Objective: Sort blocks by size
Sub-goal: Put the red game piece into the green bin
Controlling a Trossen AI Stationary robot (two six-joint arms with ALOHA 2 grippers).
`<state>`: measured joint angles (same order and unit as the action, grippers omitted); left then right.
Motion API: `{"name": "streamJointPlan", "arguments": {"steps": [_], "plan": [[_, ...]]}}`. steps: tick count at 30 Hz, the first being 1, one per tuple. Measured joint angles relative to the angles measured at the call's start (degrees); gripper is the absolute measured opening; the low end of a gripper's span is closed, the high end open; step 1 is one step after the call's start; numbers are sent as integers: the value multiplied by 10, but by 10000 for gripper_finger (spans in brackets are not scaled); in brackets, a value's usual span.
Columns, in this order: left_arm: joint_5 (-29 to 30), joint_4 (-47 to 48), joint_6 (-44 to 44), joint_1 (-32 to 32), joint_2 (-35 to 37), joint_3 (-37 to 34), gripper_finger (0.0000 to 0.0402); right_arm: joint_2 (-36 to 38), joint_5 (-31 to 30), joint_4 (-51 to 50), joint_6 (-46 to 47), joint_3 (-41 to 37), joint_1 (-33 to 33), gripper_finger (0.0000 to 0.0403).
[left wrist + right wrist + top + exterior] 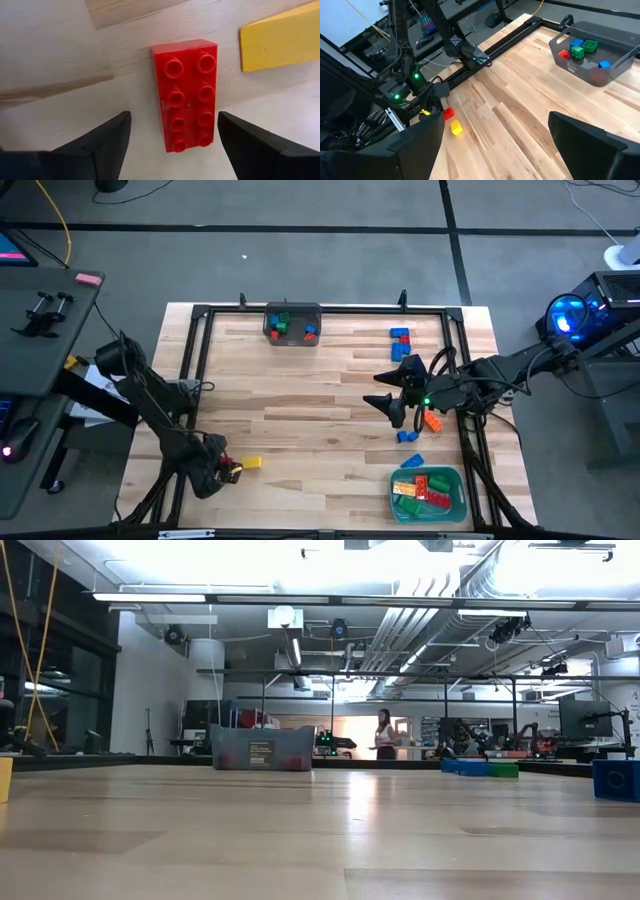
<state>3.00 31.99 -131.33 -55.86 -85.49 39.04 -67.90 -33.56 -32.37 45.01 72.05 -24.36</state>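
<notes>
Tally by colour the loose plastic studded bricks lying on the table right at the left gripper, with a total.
Red long eight-stud plastic brick: 1
Yellow plastic brick: 1
Total: 2

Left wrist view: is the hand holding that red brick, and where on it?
Nothing held. The left hand is open, fingers straddling the long red brick without touching; the brick lies flat on the table.

Label on grey bin [258, 751], perhaps printed text: illegible. Nothing else readable.
</notes>
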Motion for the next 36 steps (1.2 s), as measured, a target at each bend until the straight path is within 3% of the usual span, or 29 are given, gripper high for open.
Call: {"name": "streamJointPlan", "arguments": {"steps": [5,8,15,21,25,29,32,36], "plan": [[-1,19,21,7,-9,0,280,0,0,0,0,0,0,353],[-1,19,37,7,-9,0,254,0,0,0,1,0,0,353],[27,-12,87,8,7,-3,84,0,0,0,0,0,0,353],[113,-46,177,11,106,-5,84,0,5,14,0,0,0,353],[199,-104,333,31,220,-5,84,0,24,64,-15,0,0,353],[254,-175,520,108,301,-3,84,0,25,121,-44,0,0,353],[218,-184,646,205,298,16,84,0,25,163,-65,0,0,353],[85,-243,784,324,212,48,84,0,25,215,-95,0,0,353]]}}
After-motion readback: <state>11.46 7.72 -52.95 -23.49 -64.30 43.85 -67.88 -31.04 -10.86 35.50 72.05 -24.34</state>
